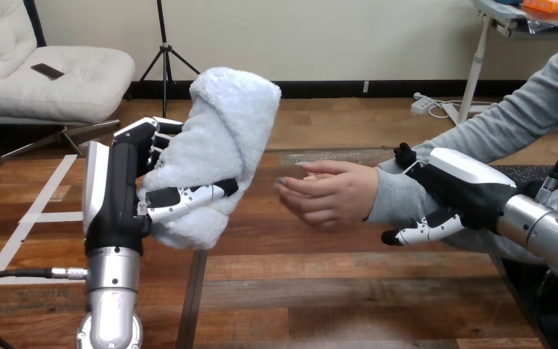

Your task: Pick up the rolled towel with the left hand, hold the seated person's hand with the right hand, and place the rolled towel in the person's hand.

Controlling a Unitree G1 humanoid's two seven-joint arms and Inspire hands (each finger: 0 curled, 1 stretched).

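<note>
1. Grip on the rolled towel (221, 138): the left hand (120, 196) is clamped around its lower half, thumb across the near face and fingers behind. This keeps the roll from unfurling, though one fold is already loosening at the top.
2. Position of the rolled towel: it stands upright in the air at the left, above the wooden table (334, 291). It is level with the person's hand (330, 193) and just apart from it, probably so that a short move rightward delivers it.
3. Right hand (472, 189): it wraps the person's wrist over the grey sleeve (399, 203), fingertips showing above and thumb below. That steadies the arm and keeps the target from drifting.
4. Person's hand: it sits mid-scene, fingers pointing left toward the towel and loosely curled, so it is not yet open enough to take the roll.
5. Judgement: pickup and hold look done, and only the hand-over remains. The risk is the towel's loose fold catching on the curled fingers.
</note>
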